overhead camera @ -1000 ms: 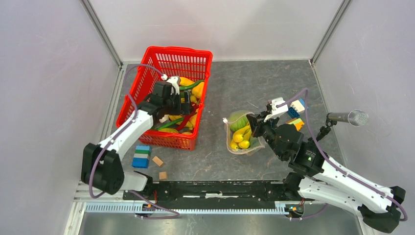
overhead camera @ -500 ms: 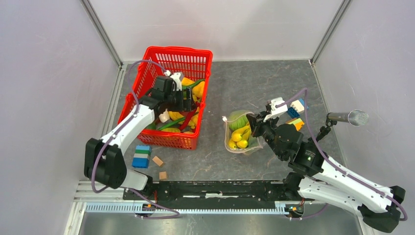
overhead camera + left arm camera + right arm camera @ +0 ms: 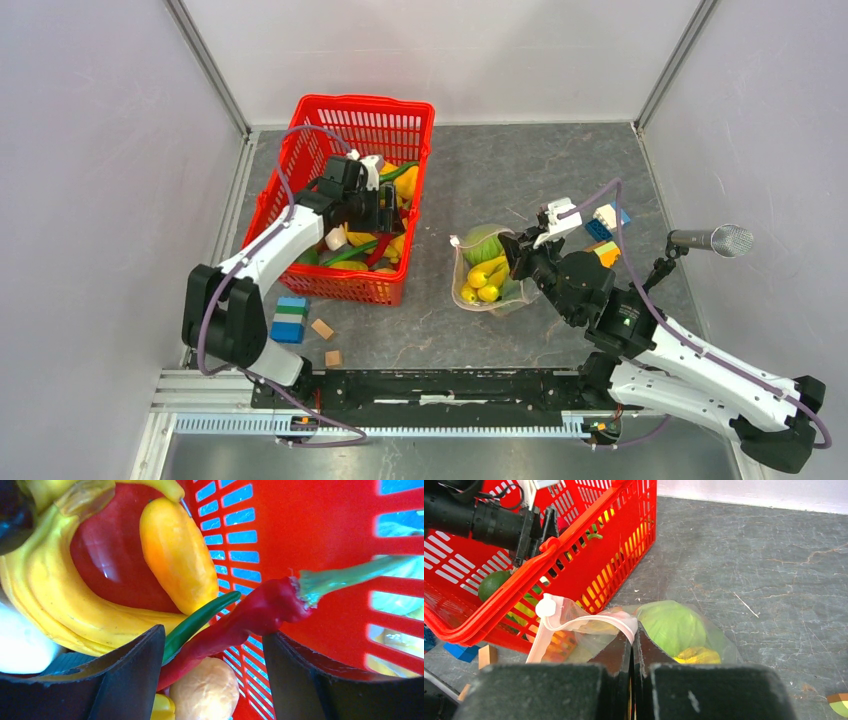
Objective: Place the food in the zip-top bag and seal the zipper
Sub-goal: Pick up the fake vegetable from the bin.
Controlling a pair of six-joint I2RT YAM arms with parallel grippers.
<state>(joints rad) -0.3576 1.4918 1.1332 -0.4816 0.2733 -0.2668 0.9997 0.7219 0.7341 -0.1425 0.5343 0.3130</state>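
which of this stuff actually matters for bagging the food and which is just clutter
For the job:
- zip-top bag, its zipper pinched in the right gripper
- cabbage and yellow fruit inside the bag
- red chilli, banana and orange piece in the red basket, at the open left gripper

Lying about:
- blue-green block stack
- wooden blocks
- coloured blocks
- microphone
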